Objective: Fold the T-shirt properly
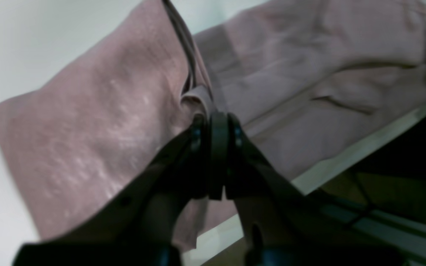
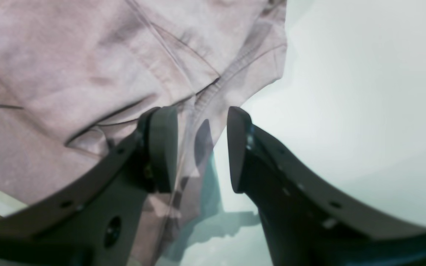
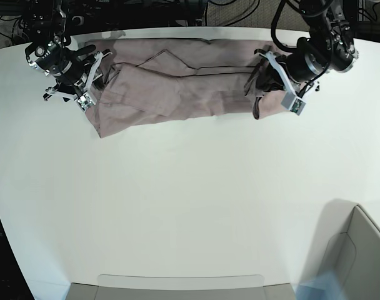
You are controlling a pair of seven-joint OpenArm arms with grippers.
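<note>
Folding's barely begun: the T-shirt [image 3: 177, 84] lies in a long rumpled band across the table's [image 3: 177, 206] far side, left gripper [image 1: 218, 123] pinching one end, right gripper [image 2: 202, 147] gaping over the other.

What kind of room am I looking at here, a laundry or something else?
More likely a robotics lab or test bench than a laundry. A pink T-shirt lies on a bare white table, a mechanical arm at each end of it, and dark cables and equipment crowd the far edge.
</note>
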